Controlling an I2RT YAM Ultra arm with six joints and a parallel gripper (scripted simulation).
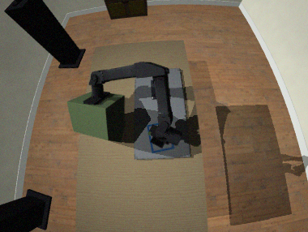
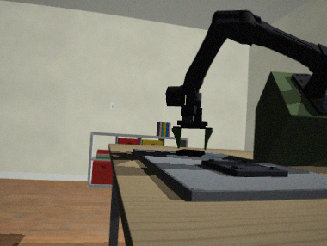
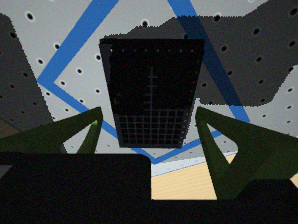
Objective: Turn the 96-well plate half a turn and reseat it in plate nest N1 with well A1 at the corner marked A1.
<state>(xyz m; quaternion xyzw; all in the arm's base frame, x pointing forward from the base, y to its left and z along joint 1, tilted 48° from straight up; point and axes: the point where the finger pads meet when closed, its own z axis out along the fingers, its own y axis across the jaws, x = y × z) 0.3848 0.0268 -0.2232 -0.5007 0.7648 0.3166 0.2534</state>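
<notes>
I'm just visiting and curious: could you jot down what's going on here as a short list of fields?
Arm: one dark arm on a green block
Pincer: pincer open, holding nothing, above the plate
Plate: dark 96-well plate lying inside the blue taped outline
Nest: dark plate nest on the grey deck, nearer the exterior camera
Contact: fingers either side of the plate, apart from it

Black arm (image 2: pixel 241 26), green pincer (image 2: pixel 192 134) fingers

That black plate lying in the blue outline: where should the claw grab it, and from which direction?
By its two long side walls, coming straight down from above. The plate lies flat on the deck inside the blue tape, so only its edges offer a hold. The open gripper already hangs above with a finger on each side, and the gap looks wider than the plate.
</notes>
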